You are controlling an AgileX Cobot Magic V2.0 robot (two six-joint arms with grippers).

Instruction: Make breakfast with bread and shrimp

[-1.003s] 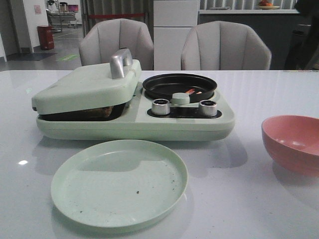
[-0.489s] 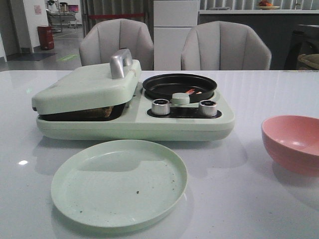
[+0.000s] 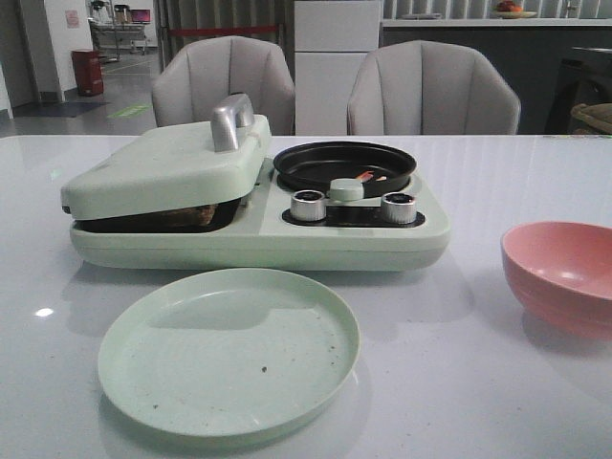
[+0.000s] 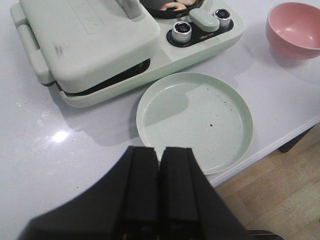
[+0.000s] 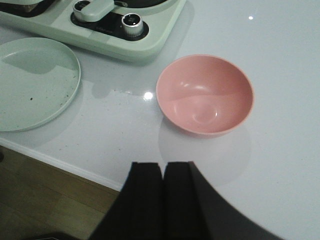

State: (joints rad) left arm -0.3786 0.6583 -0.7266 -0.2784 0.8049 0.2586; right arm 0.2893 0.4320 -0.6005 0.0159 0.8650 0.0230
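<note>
The left gripper [image 4: 160,192] has its two black fingers [image 4: 141,190] pressed together with only a thin seam between them, and nothing is held. It hangs above the near edge of the white table [image 4: 35,165], just short of the pale green plate [image 4: 195,120]. The right gripper [image 5: 163,200] is likewise closed, fingers [image 5: 146,200] side by side and empty, poised over the table edge just short of the pink bowl [image 5: 205,94].

The plate lies flat in front of the pale green breakfast maker [image 3: 258,206] and carries only a few dark crumbs. The bowl stands well to the right of the plate and looks empty.

On the maker's left half, the hinged lid [image 3: 163,172] with a silver handle [image 3: 231,120] is down but slightly ajar. In the dark gap under it, a brownish edge of the bread [image 3: 191,214] shows from the front. On the right half sits a round black pan [image 3: 344,164], and inside it lie small pink-orange pieces of shrimp [image 3: 368,176], also glimpsed at the frame edge of the left wrist view [image 4: 172,5]. Two silver knobs [image 3: 308,205] flank a green tab in front of the pan.

Two grey chairs [image 3: 432,91] stand behind the table.
</note>
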